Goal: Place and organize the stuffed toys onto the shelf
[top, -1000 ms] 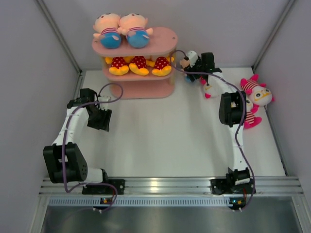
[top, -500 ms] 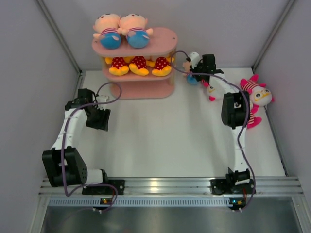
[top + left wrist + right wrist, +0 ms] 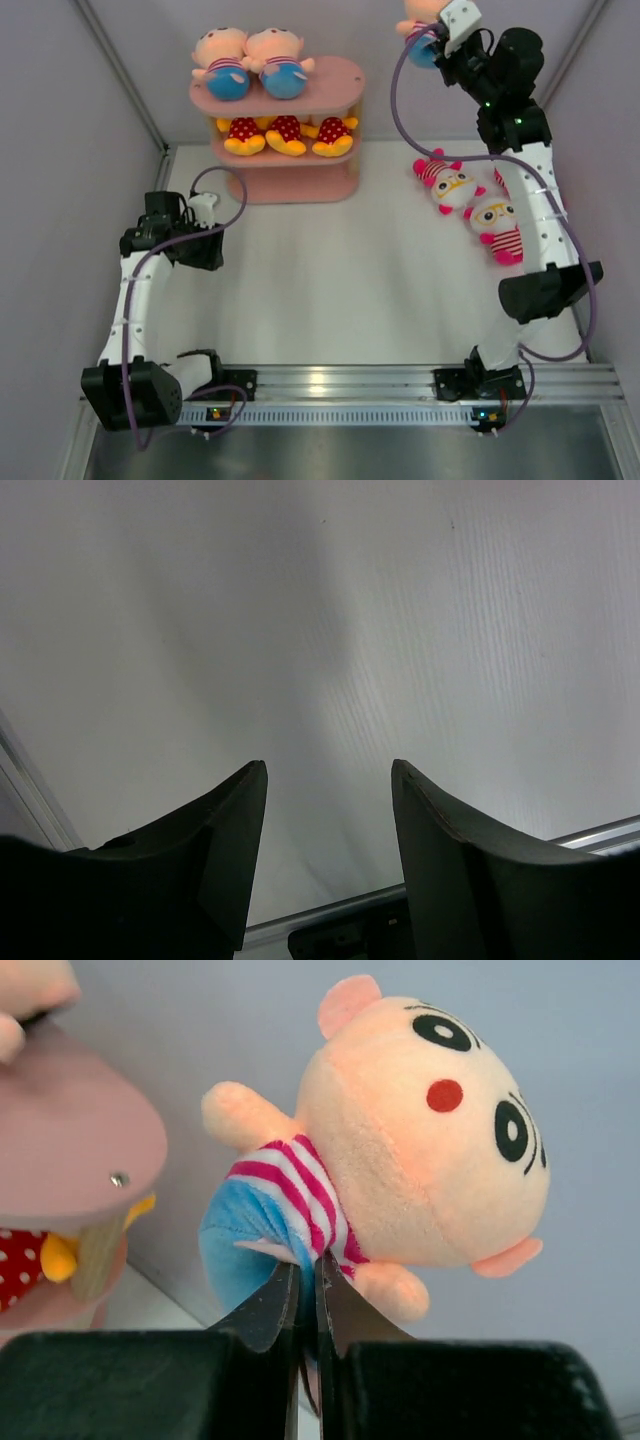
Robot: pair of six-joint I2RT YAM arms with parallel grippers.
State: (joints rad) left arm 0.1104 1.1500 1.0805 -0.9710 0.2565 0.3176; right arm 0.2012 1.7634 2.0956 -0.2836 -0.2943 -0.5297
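The left pincer (image 3: 328,772) hangs half open and empty over the surface (image 3: 330,280). Right of the shelf (image 3: 335,80), the right pincer (image 3: 306,1265) is pinched tight on a doll (image 3: 400,1160) (at its striped waist), held aloft, apart from the top board.

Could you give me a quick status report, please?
Right gripper shut on peach-headed doll, aloft right of shelf. Left gripper open, empty. Nothing seen between doll and shelf.
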